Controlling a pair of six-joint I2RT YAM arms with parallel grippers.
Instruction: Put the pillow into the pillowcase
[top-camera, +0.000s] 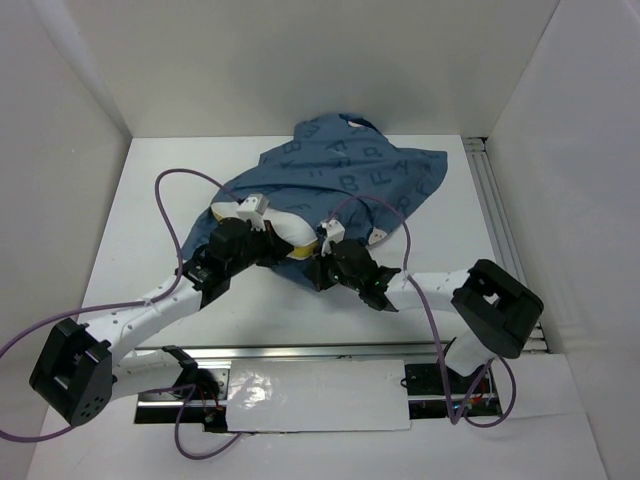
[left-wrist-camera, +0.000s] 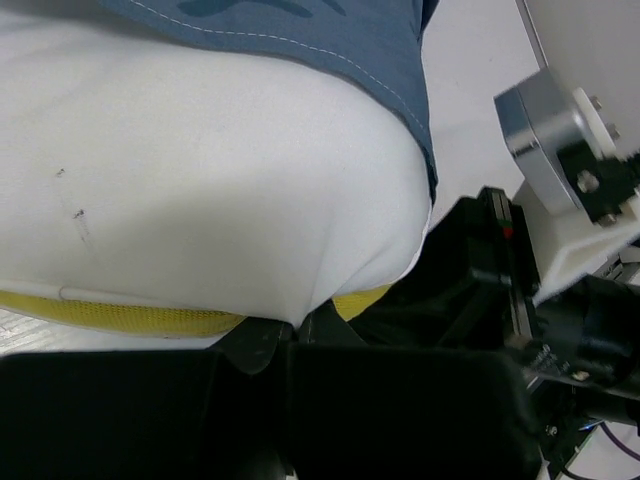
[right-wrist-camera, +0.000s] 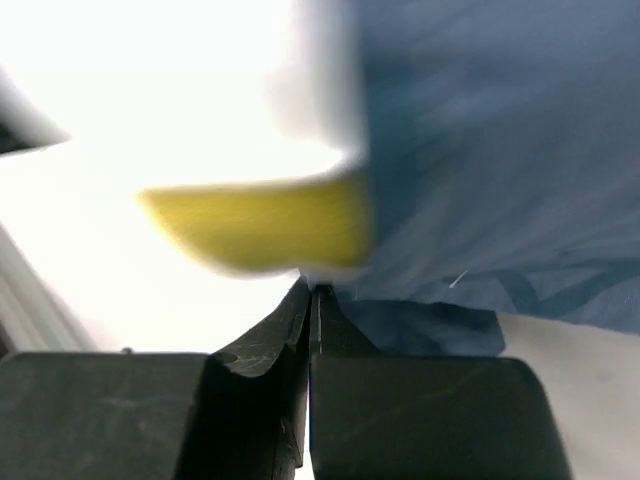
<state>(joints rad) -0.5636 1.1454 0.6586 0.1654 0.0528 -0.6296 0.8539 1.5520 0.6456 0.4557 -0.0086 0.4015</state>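
L gripper (left-wrist-camera: 290, 335) pinches pillow (left-wrist-camera: 200, 180) edge so I can shove it in; R gripper (right-wrist-camera: 312, 297) pinches pillowcase (right-wrist-camera: 500, 150) hem, prob. keeping mouth open.

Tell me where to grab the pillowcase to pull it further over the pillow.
Pinch the pillowcase by its stitched hem at the open mouth, from the near side: the pillow pokes out there, with the hem draped across it.

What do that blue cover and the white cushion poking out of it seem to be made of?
The pillowcase looks like thin matte woven cloth, perhaps cotton: it creases and shows a stitched hem. The pillow looks like smooth white fabric over soft filling, since it bulges roundly; the fibre is unclear.
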